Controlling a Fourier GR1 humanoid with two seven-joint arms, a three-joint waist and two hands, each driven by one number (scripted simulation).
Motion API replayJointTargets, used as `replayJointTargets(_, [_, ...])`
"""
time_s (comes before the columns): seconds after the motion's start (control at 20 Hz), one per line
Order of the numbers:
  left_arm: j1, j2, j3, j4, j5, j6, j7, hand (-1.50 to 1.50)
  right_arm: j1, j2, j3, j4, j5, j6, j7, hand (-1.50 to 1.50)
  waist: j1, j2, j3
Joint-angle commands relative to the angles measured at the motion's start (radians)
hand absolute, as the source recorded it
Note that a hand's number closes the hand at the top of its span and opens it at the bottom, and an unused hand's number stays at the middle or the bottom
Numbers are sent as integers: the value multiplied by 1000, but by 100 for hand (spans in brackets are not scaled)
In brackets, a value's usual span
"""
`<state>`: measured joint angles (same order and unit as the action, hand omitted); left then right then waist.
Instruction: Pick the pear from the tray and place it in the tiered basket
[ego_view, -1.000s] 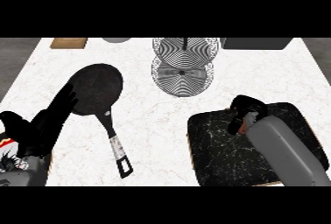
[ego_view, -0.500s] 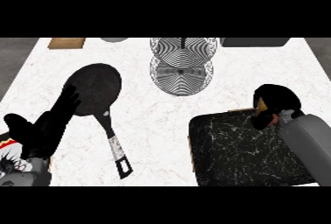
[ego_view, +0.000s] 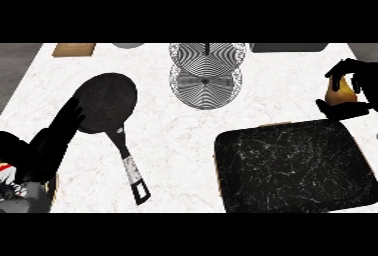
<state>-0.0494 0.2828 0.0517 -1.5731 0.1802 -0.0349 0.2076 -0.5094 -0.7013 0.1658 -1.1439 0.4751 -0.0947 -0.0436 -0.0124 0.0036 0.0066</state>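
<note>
At the far left, the left hand (ego_view: 40, 152) rests low at the edge of the white table (ego_view: 177, 150), open, with its fingers straight and pointing up toward the pan. Just beside those fingers lies a black frying pan (ego_view: 107, 102), flat on the table, and its long handle points down toward the near edge. Far back on the left is a small wooden board (ego_view: 74, 49), and next to it is a grey thing cut off by the edge, too little of it to tell what it is. In the middle, at the back, stands the tiered basket (ego_view: 205, 75). It has two round bowls, one above the other, both covered in black and white stripes (only the stripes show inside them). To the right, near the front, lies the tray (ego_view: 291, 167), big, dark and speckled. Just past its far right corner is the right hand (ego_view: 363, 82), with its fingers and thumb curled round the pear (ego_view: 341, 92). The yellow-brown pear is in that hand, off the tray and well apart from the basket.
</note>
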Motion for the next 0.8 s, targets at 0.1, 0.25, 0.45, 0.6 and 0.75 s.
replayJointTargets(0.1, [-55, 3, 11, 63, -13, -4, -11, 0, -23, -2, -175, 14, -202, 6, -288, 150, 6, 1, -5])
replayJointTargets(0.25, [37, -34, -24, -20, -29, 2, -15, 0, 11, -20, -201, -52, -246, 110, -280, 150, 12, -6, -7])
replayJointTargets(0.45, [-26, -29, -14, 23, -38, -8, -5, 0, -92, -18, -188, -156, -265, 227, -102, 150, 12, -6, -7])
replayJointTargets(0.6, [12, -12, 0, -23, -14, -36, 23, 0, -155, 36, -135, -187, -230, 243, -32, 150, 19, -5, -7])
replayJointTargets(0.75, [40, -15, 12, 29, -23, -64, -80, 0, -262, 120, -90, -152, -178, 210, 39, 150, 28, -3, -8])
